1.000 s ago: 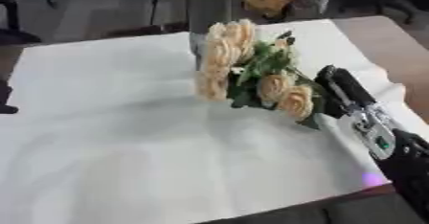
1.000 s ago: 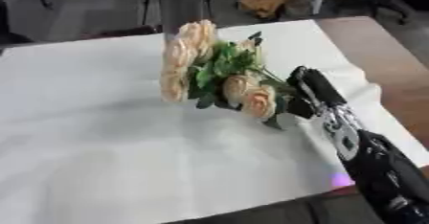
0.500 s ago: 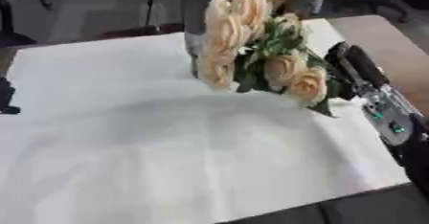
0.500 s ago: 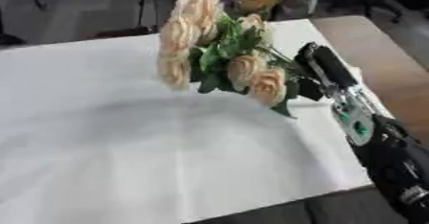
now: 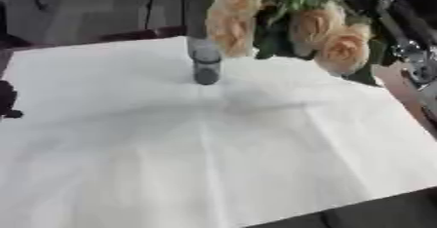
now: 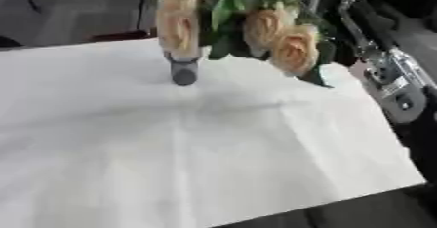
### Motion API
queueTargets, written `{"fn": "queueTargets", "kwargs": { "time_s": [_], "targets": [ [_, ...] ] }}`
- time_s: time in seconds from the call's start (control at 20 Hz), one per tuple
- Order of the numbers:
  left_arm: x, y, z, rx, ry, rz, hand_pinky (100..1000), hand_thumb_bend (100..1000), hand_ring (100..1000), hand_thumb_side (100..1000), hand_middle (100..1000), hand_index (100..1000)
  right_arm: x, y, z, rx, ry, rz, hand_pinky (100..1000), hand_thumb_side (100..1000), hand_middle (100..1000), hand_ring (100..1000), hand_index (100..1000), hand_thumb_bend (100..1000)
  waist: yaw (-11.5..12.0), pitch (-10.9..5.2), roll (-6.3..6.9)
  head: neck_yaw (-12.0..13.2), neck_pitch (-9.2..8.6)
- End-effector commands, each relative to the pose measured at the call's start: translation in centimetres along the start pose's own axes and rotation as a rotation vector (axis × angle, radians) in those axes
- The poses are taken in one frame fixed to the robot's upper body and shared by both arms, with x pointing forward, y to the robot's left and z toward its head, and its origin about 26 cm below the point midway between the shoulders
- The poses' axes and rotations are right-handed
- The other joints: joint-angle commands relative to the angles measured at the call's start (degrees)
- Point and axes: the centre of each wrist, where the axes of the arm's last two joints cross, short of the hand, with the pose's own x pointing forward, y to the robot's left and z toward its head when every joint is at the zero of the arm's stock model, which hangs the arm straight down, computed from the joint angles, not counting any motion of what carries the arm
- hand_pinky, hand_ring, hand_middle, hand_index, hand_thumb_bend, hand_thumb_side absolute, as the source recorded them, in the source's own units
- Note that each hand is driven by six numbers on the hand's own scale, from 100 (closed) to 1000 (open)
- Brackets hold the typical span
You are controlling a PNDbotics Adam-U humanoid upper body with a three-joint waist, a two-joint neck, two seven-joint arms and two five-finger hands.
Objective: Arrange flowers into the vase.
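Observation:
My right hand (image 5: 380,0) comes in at the upper right and is shut on the stems of a bouquet of peach roses (image 5: 317,25) with green leaves. The bouquet hangs in the air above the table, with its blooms to the right of and in front of the vase. The slim grey vase (image 5: 205,66) stands upright on the white cloth at the far middle, and a peach rose (image 6: 177,25) hangs in front of its side. The stems' lower ends are hidden behind leaves and hand. A dark part of my left hand (image 5: 7,100) shows at the left edge.
The white cloth (image 5: 213,149) covers the table, whose near edge runs along the bottom right. My right forearm (image 6: 388,83), black and silver, reaches along the right side. Dark floor and stands lie beyond the far edge.
My right hand has lifted the bouquet off the cloth and carried it up. The vase's base now shows below the blooms. The view has also shifted.

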Motion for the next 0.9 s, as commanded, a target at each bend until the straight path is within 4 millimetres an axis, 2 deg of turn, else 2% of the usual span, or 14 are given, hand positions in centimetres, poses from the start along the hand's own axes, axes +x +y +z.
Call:
{"fn": "queueTargets", "kwargs": {
  "time_s": [0.05,0.45,0.7,0.9],
  "targets": [
    [0.6,0.7,-0.3,-0.001,-0.023,-0.029,571,938,714,613,622,663,0.0,-4.0,-1.6,-0.058,-0.039,0.035,100,822,100,100,160,100,0.6,-1.93,-1.03,-0.6,-0.93],
    [0.7,0.7,-0.4,-0.015,-0.026,-0.037,571,940,713,612,621,663,0.0,-7.1,-4.3,-0.186,-0.079,0.031,100,822,100,100,174,100,3.9,-2.48,-1.50,-2.2,-2.48],
    [0.9,0.5,-0.6,-0.026,-0.035,-0.035,572,940,713,611,621,663,1.0,-8.8,-6.1,-0.267,-0.112,-0.021,100,825,100,100,181,100,5.8,-2.97,-1.69,-4.0,-3.66],
    [1.0,0.4,-0.7,-0.031,-0.037,-0.033,572,940,713,611,621,663,1.3,-9.4,-6.6,-0.283,-0.119,-0.053,100,825,100,100,181,100,6.2,-3.02,-1.69,-4.4,-3.93]
  ]
}}
